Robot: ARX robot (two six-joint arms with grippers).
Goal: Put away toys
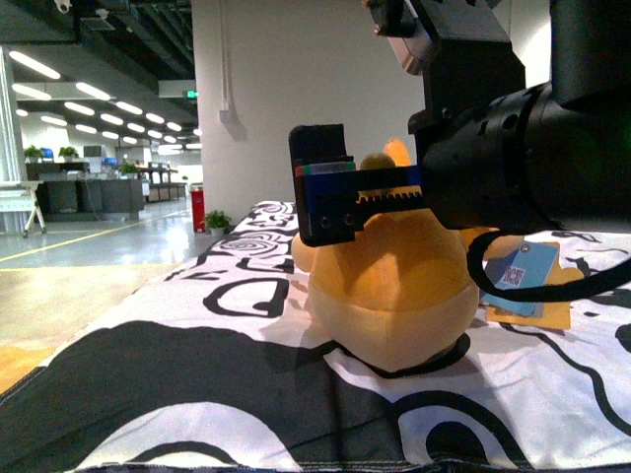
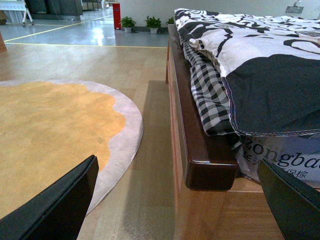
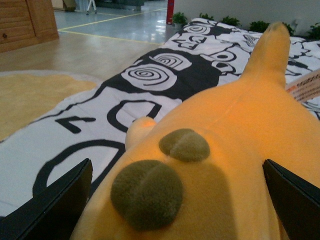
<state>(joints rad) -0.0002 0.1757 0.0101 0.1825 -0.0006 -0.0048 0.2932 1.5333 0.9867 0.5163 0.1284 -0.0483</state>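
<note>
The toy, a round orange-yellow plush animal (image 1: 389, 296), rests on the black-and-white patterned bedspread (image 1: 197, 345). Its light-blue and orange hang tag (image 1: 523, 271) lies to its right. My right gripper (image 1: 345, 197) hangs open just over the plush's top. In the right wrist view the plush (image 3: 240, 150) fills the space between the two wide-apart fingers, with two dark olive patches (image 3: 147, 192) on it. My left gripper (image 2: 185, 200) is open and empty, low beside the wooden bed frame (image 2: 205, 160), away from the toy.
A round yellow-and-grey rug (image 2: 55, 135) lies on the wood floor beside the bed. A checked sheet (image 2: 210, 95) hangs under the bedspread at the frame's edge. Potted plants (image 2: 152, 22) and a red extinguisher (image 2: 116, 15) stand by the far wall.
</note>
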